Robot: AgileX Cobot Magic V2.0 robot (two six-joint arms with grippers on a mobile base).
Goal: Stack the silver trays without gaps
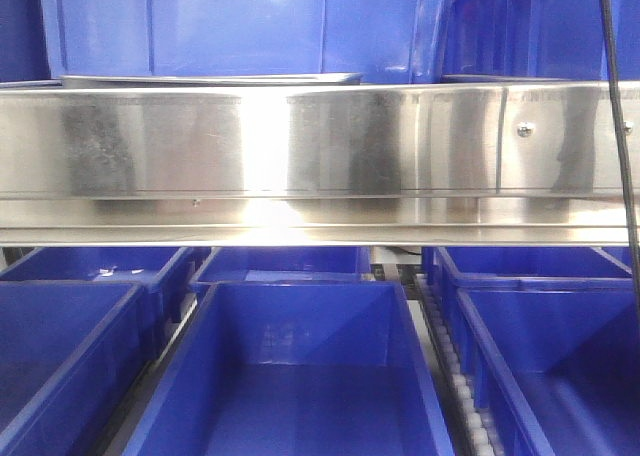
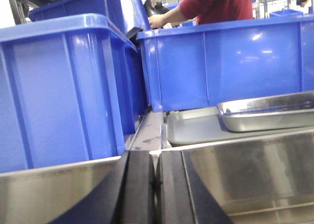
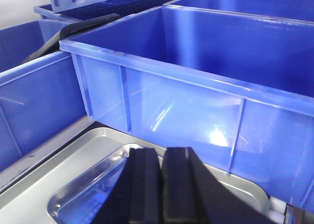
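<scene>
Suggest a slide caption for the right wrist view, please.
Shut right gripper above a silver tray beside a blue bin.

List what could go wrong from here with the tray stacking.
1. The silver tray seen by the left wrist camera sits tilted on the flat tray beneath it; left like that, a gap may stay.
2. Both the left gripper and the right gripper look shut, so neither seems ready to grasp a rim.
3. Blue bins crowd close beside the tray below the right gripper, so an arm might bump them.
</scene>
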